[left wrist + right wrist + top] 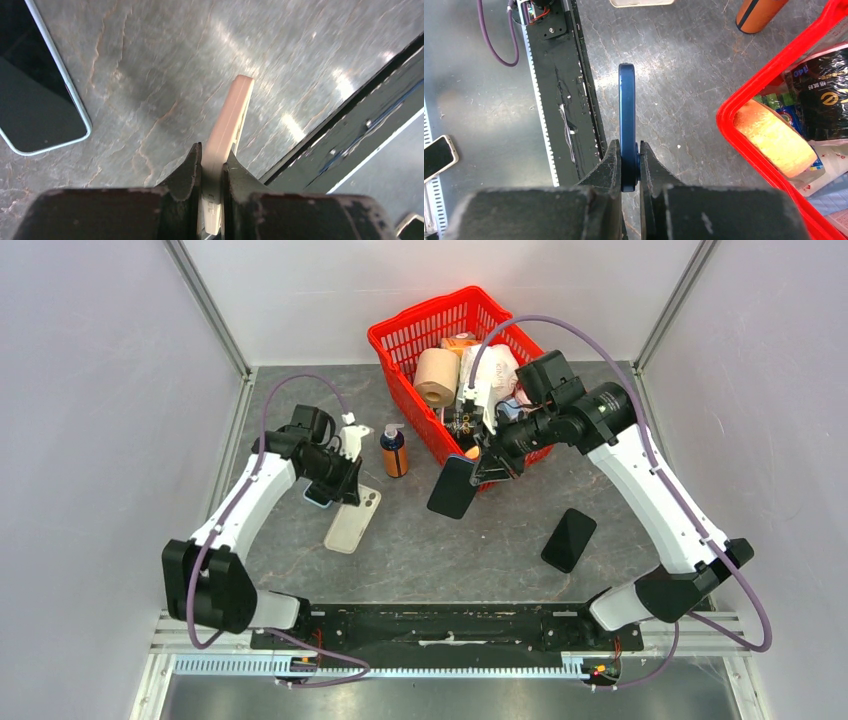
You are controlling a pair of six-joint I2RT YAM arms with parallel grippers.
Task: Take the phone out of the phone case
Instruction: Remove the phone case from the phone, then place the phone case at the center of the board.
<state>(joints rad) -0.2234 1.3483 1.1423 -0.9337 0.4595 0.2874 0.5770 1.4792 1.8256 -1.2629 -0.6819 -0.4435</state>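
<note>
Holding, left: we see the left gripper (212, 156) almost closed, pinching one end of the cream case (232, 115) by its broad faces.
Case: from above, the case (352, 522) slopes down from the left gripper (349, 483) toward the near edge, broad face up, over the table (450, 560). We cannot tell whether its far end touches the table, or whether anything is inside it.
Phone: a phone (35, 85) with a pale blue rim lies flat, screen up, on the table just beside the case, apart from it. From above we find it (316, 497) partly under the left arm.
Right gripper: the right gripper (629, 150) is likewise almost closed, clamped on a blue slab (626, 110) seen edge-on.
Blue slab: from above it (453, 487) hangs off the table in front of the basket, dark face toward the camera. We cannot tell whether it is a phone or a case.
Black phone: it (569, 539) lies flat on the table, well right of the slab.
Basket: the red basket (420, 312) at the back holds a paper roll and packets.
Bottle: an orange bottle (394, 452) stands upright between the left gripper and the basket.
</note>
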